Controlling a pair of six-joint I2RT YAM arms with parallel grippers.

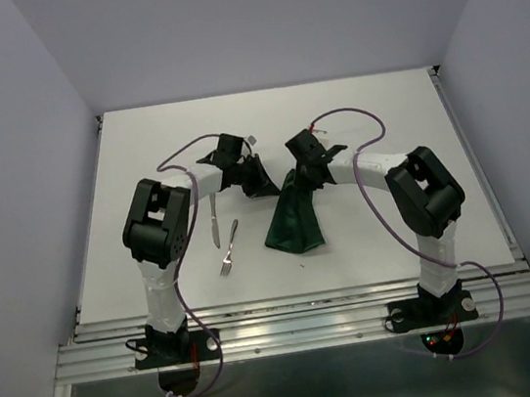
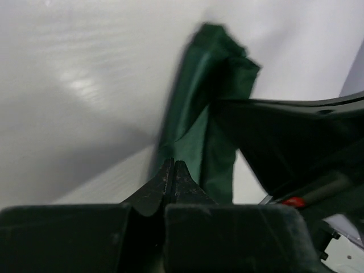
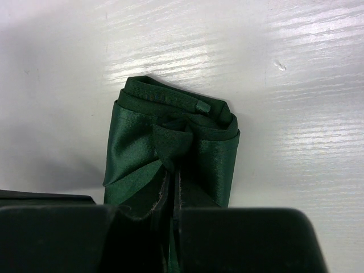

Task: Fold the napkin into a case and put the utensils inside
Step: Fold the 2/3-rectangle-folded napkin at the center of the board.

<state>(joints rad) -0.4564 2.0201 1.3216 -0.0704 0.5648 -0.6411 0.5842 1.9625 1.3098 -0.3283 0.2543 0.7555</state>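
Right pincer [image 3: 173,183] is clamped shut on a bunched fold of the napkin [image 3: 170,136], which fills the centre of its wrist view. Left pincer [image 2: 173,170] is closed narrow too. Its tips sit against the cloth's edge at the lower centre of its own view, but whether they actually grip fabric cannot be told.

In the top view the napkin lies on the table as a folded strip. Its long axis runs from the two pincers at centre down toward the lower centre, narrow at the top and fanning out below. Both pincers are at its upper end, the right one on it and the left just beside.

The knife [image 1: 213,223] and fork [image 1: 227,253] lie left of the cloth, apart from it and nearer the left arm, with their long axes roughly up-down in frame. The cloth is not yet folded flat, so nothing is there to receive them.
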